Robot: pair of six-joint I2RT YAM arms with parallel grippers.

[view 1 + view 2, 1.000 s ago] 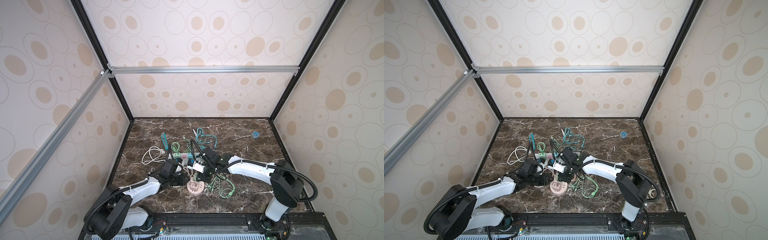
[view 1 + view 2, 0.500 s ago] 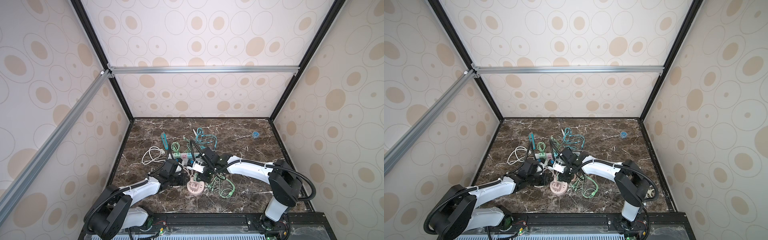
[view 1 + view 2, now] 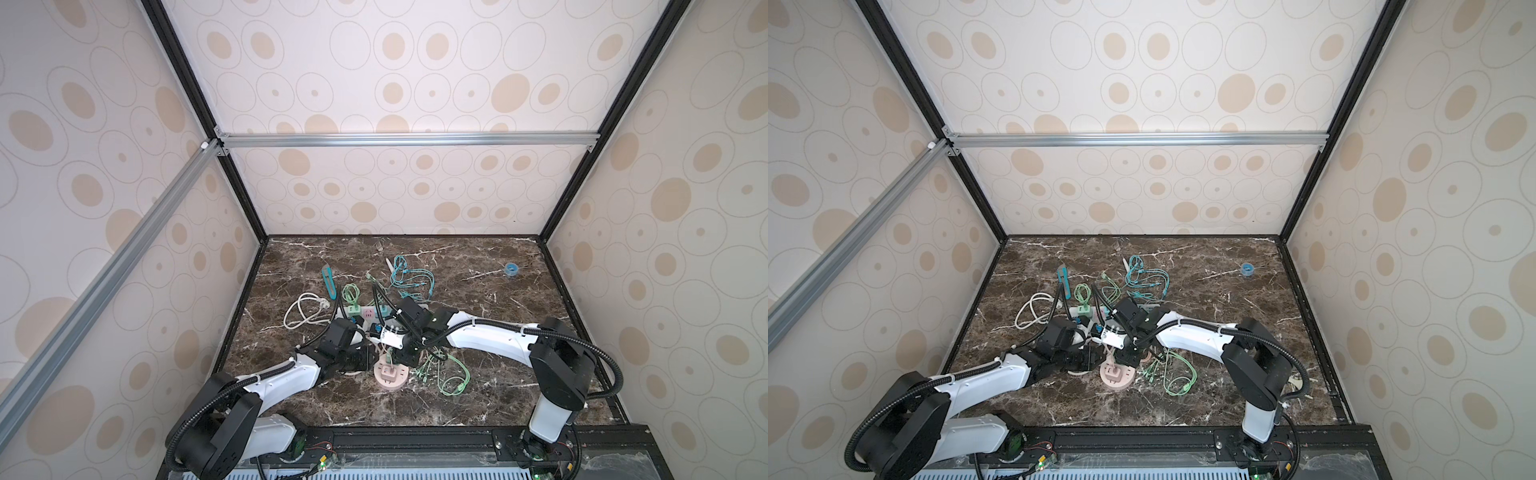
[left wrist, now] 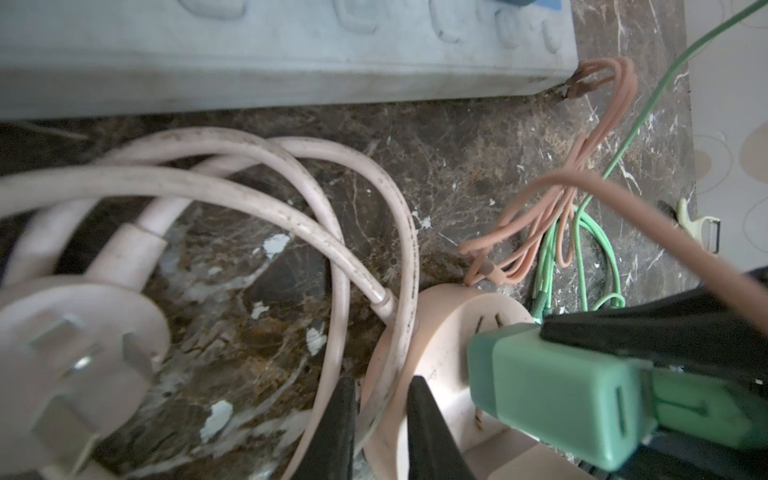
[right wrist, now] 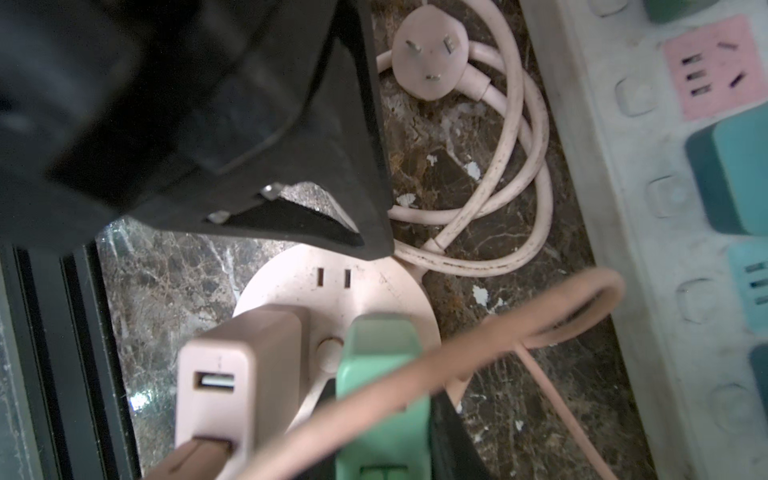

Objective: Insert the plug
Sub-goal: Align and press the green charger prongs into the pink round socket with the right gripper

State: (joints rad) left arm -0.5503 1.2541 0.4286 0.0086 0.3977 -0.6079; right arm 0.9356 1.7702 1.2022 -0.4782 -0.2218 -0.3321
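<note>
In both top views the enclosure is seen from high above its near edge, looking down and toward the back wall, so that the whole marble surface point(image 3: 478, 407) is taken in from afar. The left wrist view is set low and very close, looking along the surface past the round pink socket point(image 4: 444, 332) toward the white power strip point(image 4: 291, 54). The right wrist view is aimed steeply down at the same socket from close by. Socket, strip and coiled pink cord point(image 4: 249, 166) are shared by both wrist views.
</note>
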